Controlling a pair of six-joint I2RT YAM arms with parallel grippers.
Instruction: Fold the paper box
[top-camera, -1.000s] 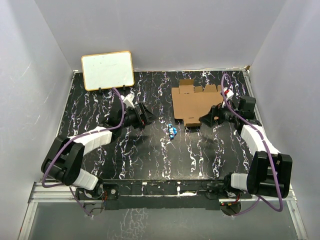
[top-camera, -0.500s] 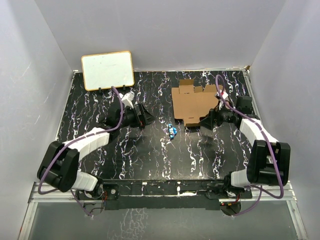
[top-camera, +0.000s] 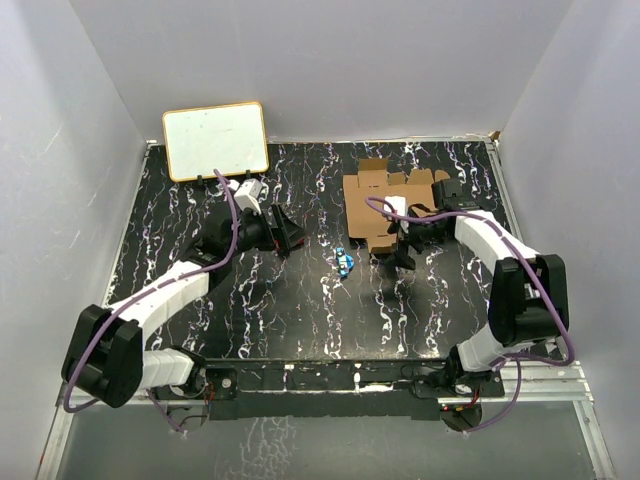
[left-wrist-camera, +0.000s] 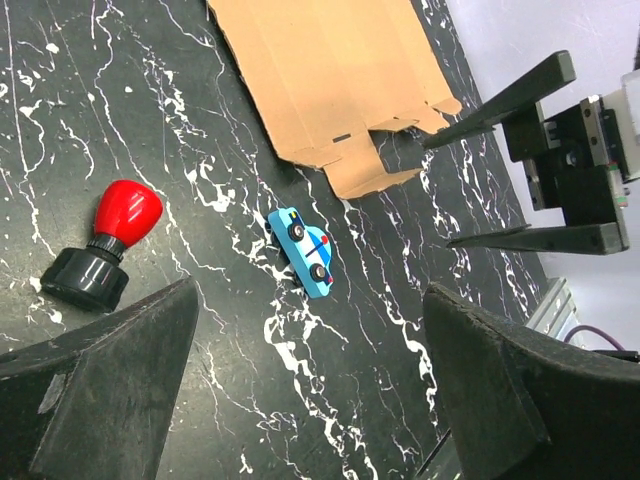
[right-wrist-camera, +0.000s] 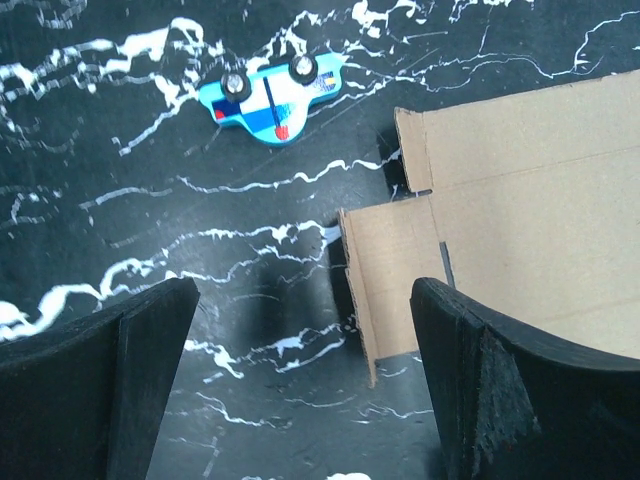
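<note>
Probably a robotics lab cell: plain white walls (top-camera: 330, 70) enclose a black marbled bench (top-camera: 300, 310), an aluminium rail (top-camera: 100, 382) along its near edge.

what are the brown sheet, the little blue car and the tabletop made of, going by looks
The paper box: matte brown cardboard, with die-cut flaps and crease lines. The toy car: smooth blue painted body, wood or plastic; cannot tell which. The table: black with white marble-like veining, faintly glossy, probably laminate or a printed sheet.
</note>
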